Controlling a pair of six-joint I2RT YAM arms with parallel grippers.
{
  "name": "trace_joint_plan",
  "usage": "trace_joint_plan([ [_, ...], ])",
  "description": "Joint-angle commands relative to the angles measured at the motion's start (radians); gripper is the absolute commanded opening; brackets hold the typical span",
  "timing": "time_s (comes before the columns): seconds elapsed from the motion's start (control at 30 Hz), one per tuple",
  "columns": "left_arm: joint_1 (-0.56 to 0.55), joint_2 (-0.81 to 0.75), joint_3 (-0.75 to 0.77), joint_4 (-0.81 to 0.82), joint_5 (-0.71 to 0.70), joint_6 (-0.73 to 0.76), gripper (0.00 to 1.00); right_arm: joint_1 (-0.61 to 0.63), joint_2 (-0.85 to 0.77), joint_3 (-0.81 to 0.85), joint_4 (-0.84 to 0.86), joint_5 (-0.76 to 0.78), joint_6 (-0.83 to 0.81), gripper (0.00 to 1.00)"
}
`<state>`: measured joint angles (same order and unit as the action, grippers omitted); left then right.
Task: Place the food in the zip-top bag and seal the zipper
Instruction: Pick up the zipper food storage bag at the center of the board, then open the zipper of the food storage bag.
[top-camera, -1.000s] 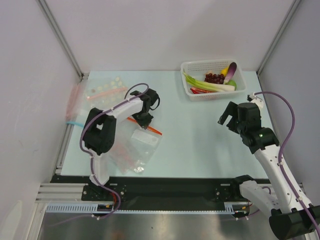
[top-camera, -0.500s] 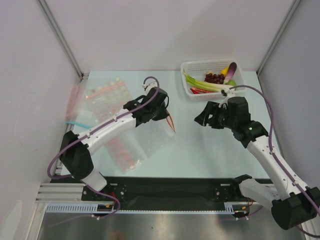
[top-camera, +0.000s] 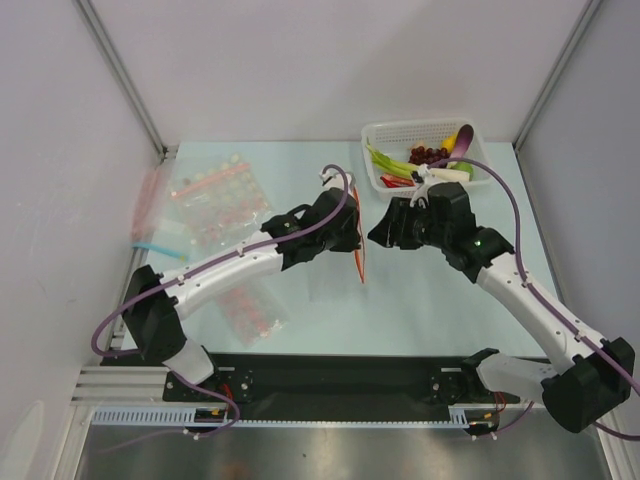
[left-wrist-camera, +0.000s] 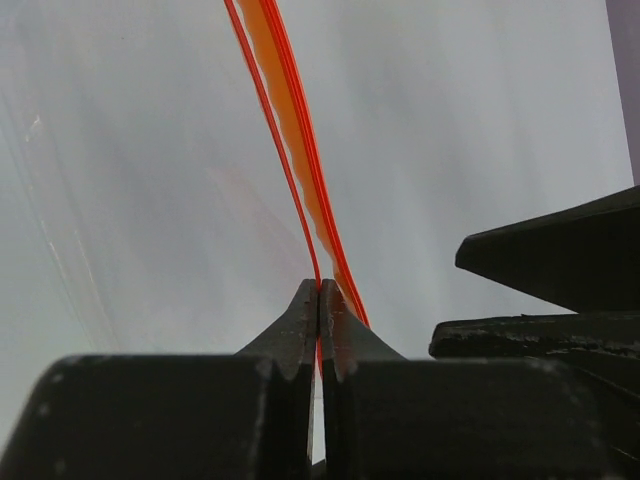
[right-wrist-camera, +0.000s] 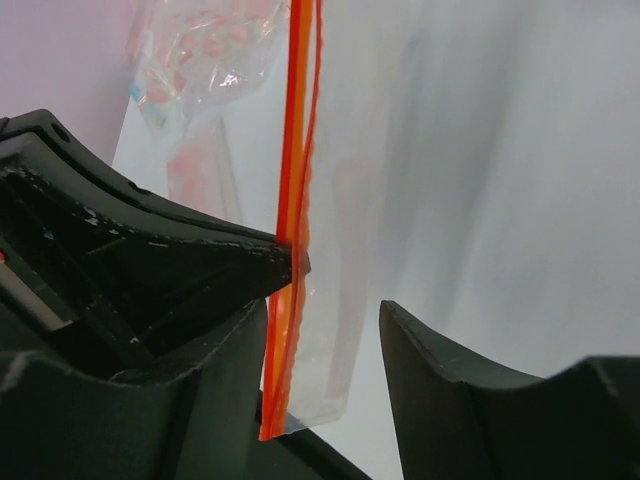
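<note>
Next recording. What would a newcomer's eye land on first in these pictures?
The red-orange zipper of the clear zip-top bag, held over the middle of the table, pinched in the shut left tool, with the right tool open just short of it. Next, the white basket at the far right, holding the scallion and grapes.

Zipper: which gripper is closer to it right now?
Left. The left gripper is clamped on the zipper; the right gripper is just short of it, fingers open, not gripping.
</note>
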<state>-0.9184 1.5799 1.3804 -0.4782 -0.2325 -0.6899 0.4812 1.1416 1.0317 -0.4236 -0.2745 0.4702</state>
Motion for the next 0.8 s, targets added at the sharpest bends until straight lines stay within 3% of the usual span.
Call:
trace_joint_plan([
  [0.0,-0.008,-0.044,0.045,0.029,-0.011,0.044,0.0,0.031,0.015,0.056,0.04,0.032,0.001,0.54],
  [0.27,-0.019,-0.072,0.043,0.041,0.028,0.076,0.01,0.082,0.037,0.042,0.054,0.07,0.013,0.48],
  [0.5,-0.025,-0.093,0.042,0.029,0.038,0.079,0.0,0.091,0.055,0.039,0.043,0.107,0.018,0.38],
  [0.67,-0.027,-0.089,0.094,-0.01,0.039,0.102,0.0,0.094,0.069,0.051,0.002,0.171,0.018,0.24],
  [0.77,-0.03,-0.078,0.137,-0.057,0.045,0.127,0.0,0.094,0.072,0.064,0.006,0.173,-0.004,0.25],
])
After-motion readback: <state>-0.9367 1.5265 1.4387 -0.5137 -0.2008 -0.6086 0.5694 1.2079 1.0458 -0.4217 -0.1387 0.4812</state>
